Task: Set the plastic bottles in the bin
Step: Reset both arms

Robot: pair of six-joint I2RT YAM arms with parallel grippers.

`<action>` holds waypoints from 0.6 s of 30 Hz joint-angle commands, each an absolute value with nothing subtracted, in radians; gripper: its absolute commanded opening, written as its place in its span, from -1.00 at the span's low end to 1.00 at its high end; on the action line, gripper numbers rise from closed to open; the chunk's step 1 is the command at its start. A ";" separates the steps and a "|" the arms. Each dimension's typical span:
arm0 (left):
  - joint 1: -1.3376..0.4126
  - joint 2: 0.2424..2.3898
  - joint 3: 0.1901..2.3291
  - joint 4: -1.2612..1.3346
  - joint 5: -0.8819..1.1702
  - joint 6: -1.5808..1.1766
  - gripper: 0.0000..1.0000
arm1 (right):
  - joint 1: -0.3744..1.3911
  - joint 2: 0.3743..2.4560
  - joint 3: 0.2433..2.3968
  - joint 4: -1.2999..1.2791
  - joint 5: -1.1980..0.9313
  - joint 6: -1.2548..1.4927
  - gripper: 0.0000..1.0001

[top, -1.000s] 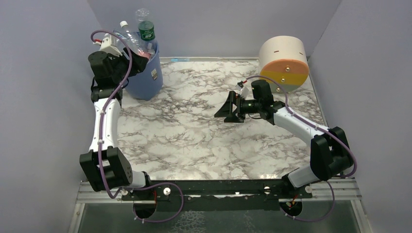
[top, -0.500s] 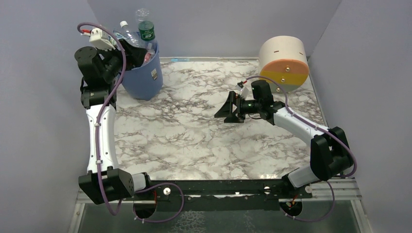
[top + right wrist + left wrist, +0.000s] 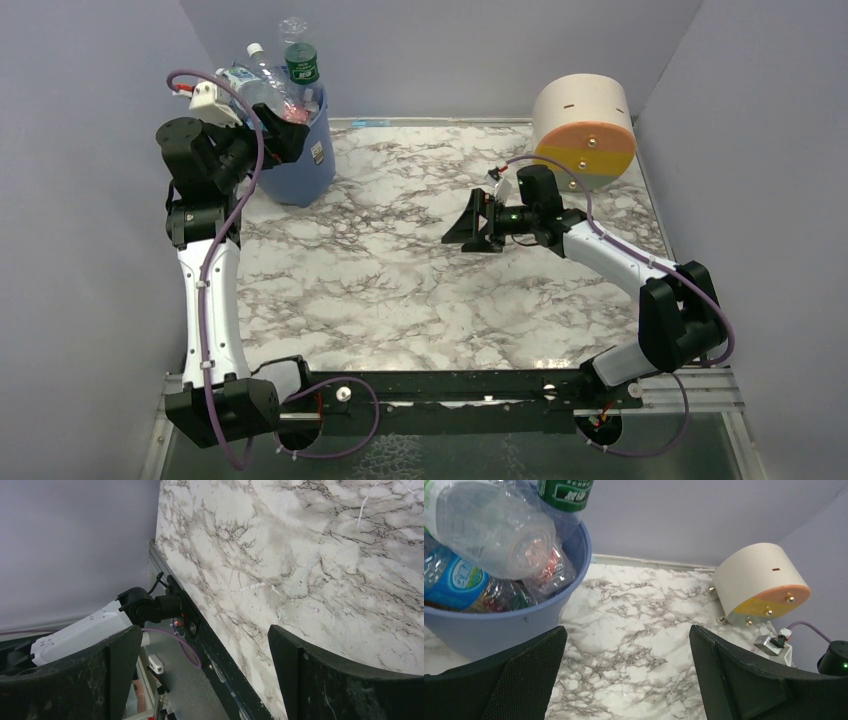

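Top external, left arm [image 3: 208, 290] upright beside bin [image 3: 302, 168], perhaps touching

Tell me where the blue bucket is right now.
In the top view, the blue bucket stands at the far left corner of the table by the back wall, full of bottles, with the left tool beside its rim.

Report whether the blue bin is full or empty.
Full: plastic bottles are heaped above the rim of the bin, as the top and left wrist views both show.
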State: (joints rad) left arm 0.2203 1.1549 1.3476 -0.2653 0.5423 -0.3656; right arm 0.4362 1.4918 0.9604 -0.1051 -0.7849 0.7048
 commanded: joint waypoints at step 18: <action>0.201 0.953 0.669 -0.080 0.436 -0.539 0.98 | 0.431 1.456 0.867 0.029 -0.345 0.481 0.99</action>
State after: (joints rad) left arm 0.2176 0.9337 0.7879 -0.1761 0.5049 -0.4816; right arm 0.4362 1.4818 0.9173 -0.0444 -0.5213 0.5644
